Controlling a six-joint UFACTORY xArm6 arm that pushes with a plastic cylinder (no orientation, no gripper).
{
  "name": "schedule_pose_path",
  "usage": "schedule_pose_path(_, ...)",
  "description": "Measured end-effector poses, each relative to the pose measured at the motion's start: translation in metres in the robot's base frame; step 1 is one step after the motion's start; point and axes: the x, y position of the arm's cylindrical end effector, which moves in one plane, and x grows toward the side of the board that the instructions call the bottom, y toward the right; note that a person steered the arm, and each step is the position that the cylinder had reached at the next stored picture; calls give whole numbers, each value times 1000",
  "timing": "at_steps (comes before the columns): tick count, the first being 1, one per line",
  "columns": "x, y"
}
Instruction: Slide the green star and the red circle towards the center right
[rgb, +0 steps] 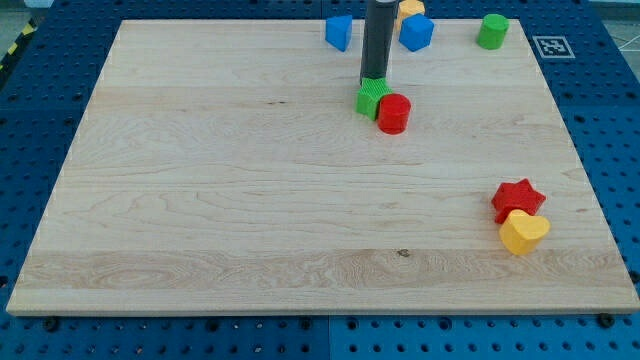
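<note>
Camera view: ridged green star (371, 98), smooth red circle (394, 113).

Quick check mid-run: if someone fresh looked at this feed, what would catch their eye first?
Probably the dark rod coming down from the view's top, my tip at the upper edge of the green star, which touches the red circle on its right. Next, the red star and yellow heart huddled at lower right.

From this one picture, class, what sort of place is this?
Probably a robotics lab bench. A wooden board lies on a blue perforated table, a printed marker tag sits at its corner, and my tip rests against the green star.
</note>
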Motion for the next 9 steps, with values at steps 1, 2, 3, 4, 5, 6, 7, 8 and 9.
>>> schedule_pose_path(1, 3, -4)
schedule_pose_path(2, 12, -5)
schedule_pose_path(3, 26, -6)
schedule_pose_path(4, 41, -12)
schedule_pose_path(5, 61, -12)
schedule_pose_path(6, 69, -12)
schedule_pose_path(7, 64, -17)
schedule_pose_path(8, 48, -43)
schedule_pose_path(9, 51, -49)
